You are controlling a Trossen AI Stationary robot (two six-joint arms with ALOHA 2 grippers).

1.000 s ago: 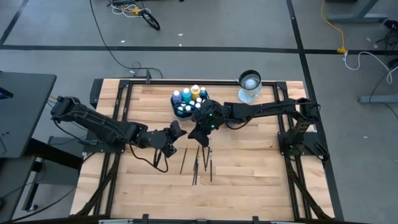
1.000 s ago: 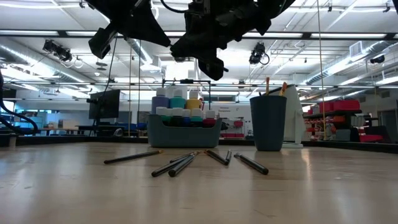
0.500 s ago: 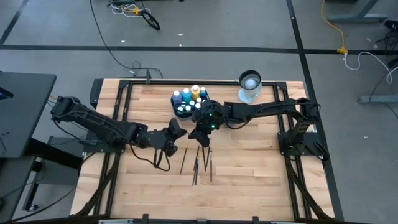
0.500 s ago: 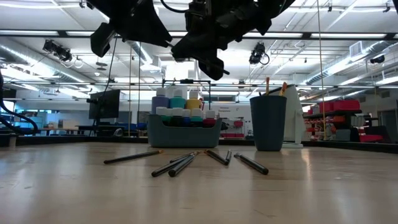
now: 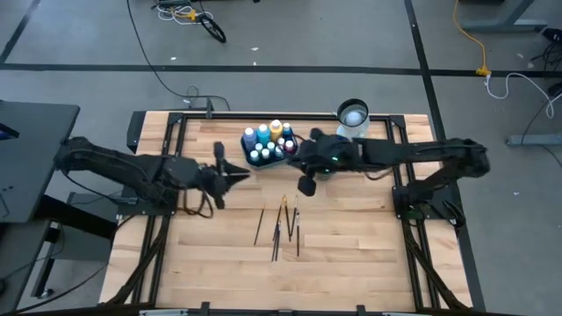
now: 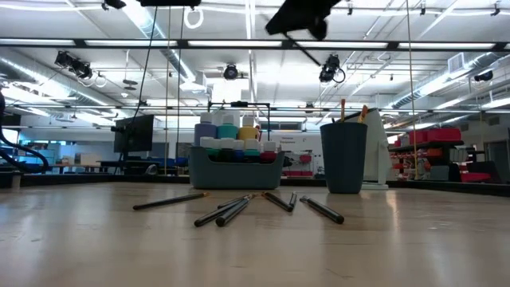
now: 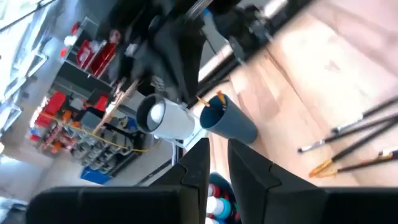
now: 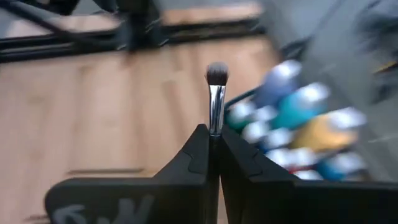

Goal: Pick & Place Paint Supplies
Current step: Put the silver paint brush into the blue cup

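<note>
Both arms have lifted away from the brushes (image 5: 283, 230) lying near the tray (image 5: 248, 154) of paint bottles (image 5: 268, 140): right gripper (image 8: 211, 149) pinching one brush (image 8: 216, 93) beside the tray, left gripper (image 7: 214, 163) slightly parted, empty, several brushes left.

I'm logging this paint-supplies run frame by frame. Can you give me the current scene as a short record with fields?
right gripper: shut on a brush, raised near the tray
left gripper: raised over the table's left half, nothing between its fingers
tray: teal, at the table's far edge, holds the paint bottles
cup: dark blue, upright, right of the tray, brush tips sticking out
loose brushes: several lying on the table, mid-front
</note>
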